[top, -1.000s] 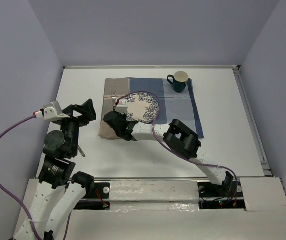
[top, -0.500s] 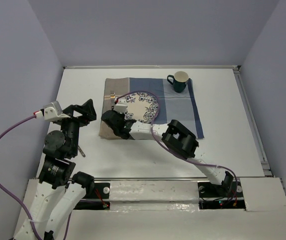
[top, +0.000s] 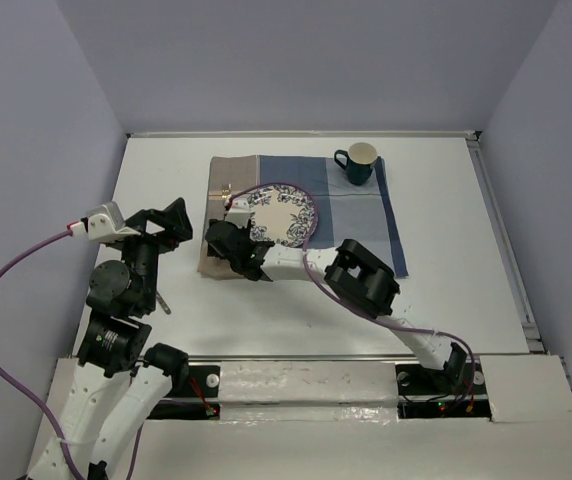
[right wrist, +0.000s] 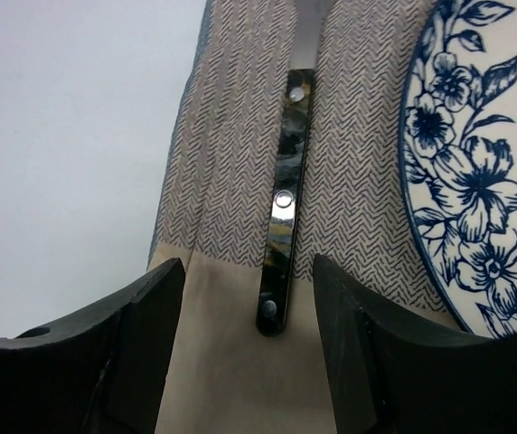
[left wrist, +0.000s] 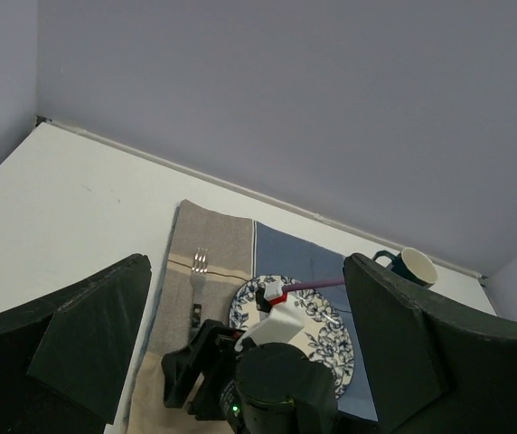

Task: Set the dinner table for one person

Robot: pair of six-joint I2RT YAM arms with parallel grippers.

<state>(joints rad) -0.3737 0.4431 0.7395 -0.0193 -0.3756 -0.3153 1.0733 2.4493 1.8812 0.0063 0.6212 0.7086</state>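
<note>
**A:** What do we note of the desk [top: 446, 280] in the overhead view?

**B:** We note a large white matte surface spanning the floor between the grey walls, with both arm bases at its near edge. It carries a cloth placemat [top: 366, 215], tan on the left and blue on the right, laid toward the far middle.

**A:** What do we find on the placemat?

**B:** A white plate [top: 288, 214] with a blue floral pattern lies across the seam between the tan and blue panels. A dark green mug [top: 358, 163] with a pale interior stands upright at the far right corner, its handle pointing left. A fork [right wrist: 282, 237] lies flat on the tan strip just left of the plate. It is apart from the rim, with its tines toward the far edge.

**A:** How do we read the right tool [right wrist: 249, 276]?

**B:** We read it as open and gripping nothing. It sits low over the tan strip. Its two fingers [right wrist: 141, 353] stand on either side of the fork's black riveted handle, and cloth shows in the gap on both sides. A purple cable [top: 296, 188] from this arm arcs over the plate.

**A:** And the left tool [left wrist: 248, 271]?

**B:** We see it hanging above the left part of the desk, well apart from the placemat. Its fingers are spread wide with nothing between them. Its own camera looks across at the fork, the plate and the mug.
</note>
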